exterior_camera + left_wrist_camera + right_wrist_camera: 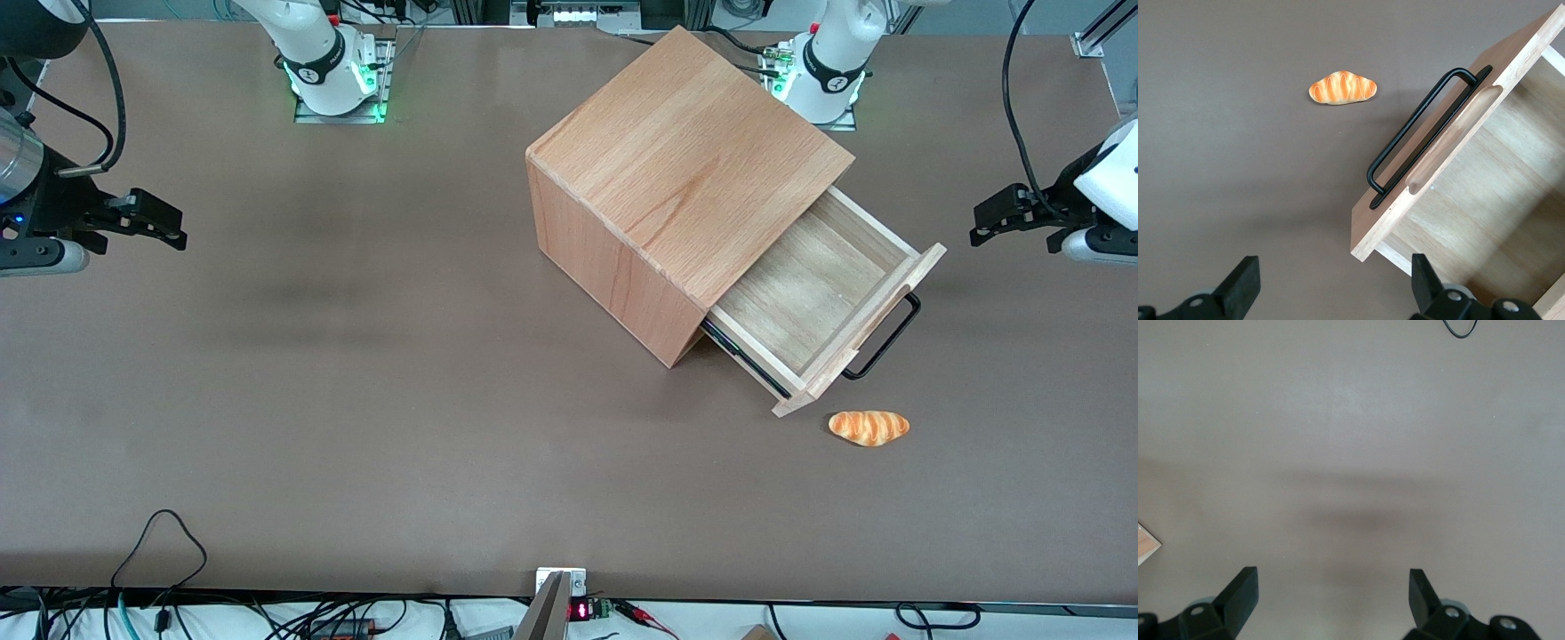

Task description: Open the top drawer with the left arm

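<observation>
While the big light-beech wooden cube (pixel 676 178) is sitting skewed on the brown matte table (pixel 356 400) in the front view, its shallow top drawer (pixel 822 307) is standing pulled well out toward the working arm's end, exposing a pale wood inside. A thin black U-shaped wire handle (pixel 885 342) is projecting from the flat wooden front. A small orange-and-cream bread roll (pixel 869 427) is lying on the table just nearer the camera than the drawer front, apart from it. The glossy white left arm (pixel 1111 178) is hanging at the working arm's end, and its small black two-finger gripper (pixel 1000 218) is hovering clear of the handle with nothing between its fingers. Cables are trailing along the table edge nearest the camera, and green lights are glowing at the two arm bases.

In the left wrist view, the gripper (pixel 1331 287) is showing its fingers spread wide apart, gripping nothing. The drawer front (pixel 1431 167), with a scooped recess beside the wire handle (pixel 1418 137), is lying beneath, and the roll (pixel 1343 88) is resting apart on bare table (pixel 1225 167).

In the right wrist view, plain table (pixel 1351 453), a sliver of wood (pixel 1146 545), a loop of black cable and the gripper's open fingers are showing.
</observation>
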Action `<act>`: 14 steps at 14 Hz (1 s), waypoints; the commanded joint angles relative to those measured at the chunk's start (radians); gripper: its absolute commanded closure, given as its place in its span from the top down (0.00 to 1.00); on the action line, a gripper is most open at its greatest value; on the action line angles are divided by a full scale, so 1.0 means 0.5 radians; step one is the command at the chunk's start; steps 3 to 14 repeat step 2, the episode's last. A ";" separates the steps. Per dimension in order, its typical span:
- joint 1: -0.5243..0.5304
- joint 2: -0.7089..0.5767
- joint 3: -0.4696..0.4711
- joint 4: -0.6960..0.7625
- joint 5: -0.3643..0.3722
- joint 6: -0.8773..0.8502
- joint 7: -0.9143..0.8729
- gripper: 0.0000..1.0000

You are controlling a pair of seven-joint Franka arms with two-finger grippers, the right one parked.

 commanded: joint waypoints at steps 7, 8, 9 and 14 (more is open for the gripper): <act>-0.002 -0.011 -0.005 0.034 0.035 -0.045 -0.032 1.00; -0.002 -0.011 -0.005 0.034 0.035 -0.045 -0.032 1.00; -0.002 -0.011 -0.005 0.034 0.035 -0.045 -0.032 1.00; -0.002 -0.011 -0.005 0.034 0.035 -0.045 -0.032 1.00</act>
